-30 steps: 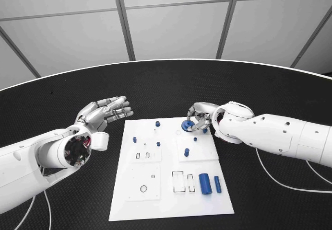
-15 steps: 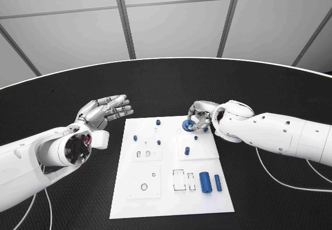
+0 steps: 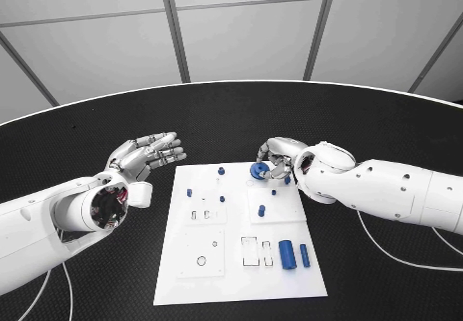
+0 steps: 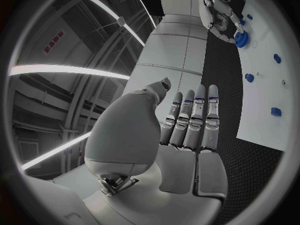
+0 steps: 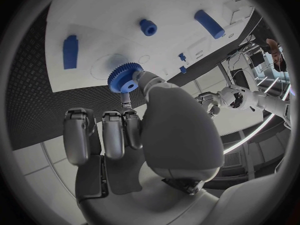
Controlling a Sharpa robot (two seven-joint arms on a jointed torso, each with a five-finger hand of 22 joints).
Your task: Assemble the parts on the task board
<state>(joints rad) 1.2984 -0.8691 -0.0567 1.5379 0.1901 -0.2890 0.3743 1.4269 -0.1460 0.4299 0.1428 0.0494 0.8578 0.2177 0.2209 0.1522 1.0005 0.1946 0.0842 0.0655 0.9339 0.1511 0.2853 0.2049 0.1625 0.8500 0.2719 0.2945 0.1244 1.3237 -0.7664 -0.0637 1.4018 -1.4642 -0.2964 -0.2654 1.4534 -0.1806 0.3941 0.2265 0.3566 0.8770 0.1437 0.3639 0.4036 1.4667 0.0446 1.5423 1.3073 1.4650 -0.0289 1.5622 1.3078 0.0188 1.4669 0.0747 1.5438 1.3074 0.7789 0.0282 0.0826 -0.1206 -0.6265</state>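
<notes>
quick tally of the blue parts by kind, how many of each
gear, held by the right hand: 1
long cylinders lying flat: 2
short pegs on the task board: 6
total: 9

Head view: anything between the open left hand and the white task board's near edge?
Nothing: in the head view only bare black table separates the left hand, fingers spread and holding nothing, from the white task board.
</notes>
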